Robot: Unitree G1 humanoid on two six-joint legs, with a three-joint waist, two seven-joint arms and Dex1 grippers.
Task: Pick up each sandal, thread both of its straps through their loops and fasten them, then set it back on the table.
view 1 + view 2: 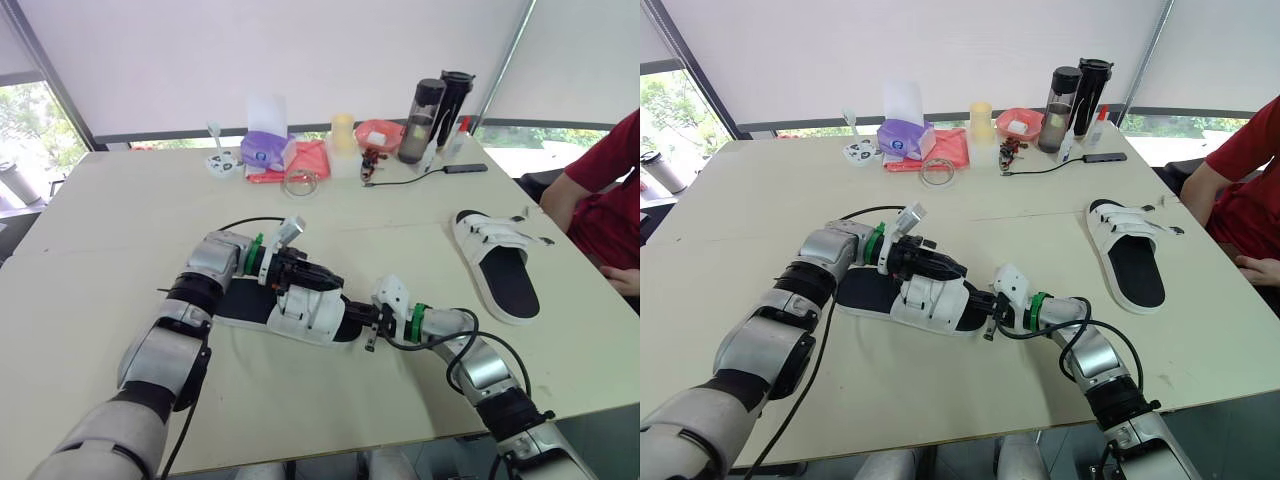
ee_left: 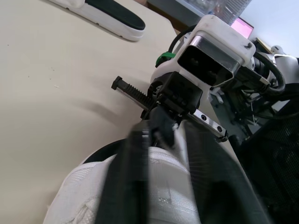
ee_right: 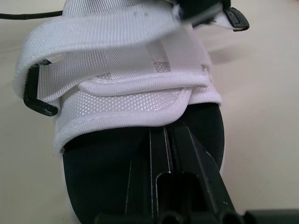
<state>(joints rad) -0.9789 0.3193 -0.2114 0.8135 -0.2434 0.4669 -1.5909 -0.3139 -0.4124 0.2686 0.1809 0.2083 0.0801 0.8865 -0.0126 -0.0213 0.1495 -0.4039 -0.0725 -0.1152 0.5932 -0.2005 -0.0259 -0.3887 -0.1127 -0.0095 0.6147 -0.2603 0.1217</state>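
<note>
Your left arm comes in from the near left, elbow bent, with the forearm low over the table [image 1: 120, 200]. The left gripper [image 1: 318, 275] sits on top of the near sandal [image 1: 300, 318], which lies flat at mid-table in front of you. Its jaws are closing on the strap [image 3: 103, 28], which is lifted off the upper. Your right arm reaches in from the near right. The right gripper [image 1: 366, 325] is at the sandal's open end, jaws pressed together, lying low over the footbed [image 3: 103, 158].

The right wrist view shows textures that the head views miss. The strap is ribbed white webbing, the upper is padded mesh, the loop [image 3: 39, 105] at the side is black plastic, and the footbed is matte black. The far sandal [image 1: 497, 262] lies flat well to the right, near a person in red [image 1: 610, 190].
</note>
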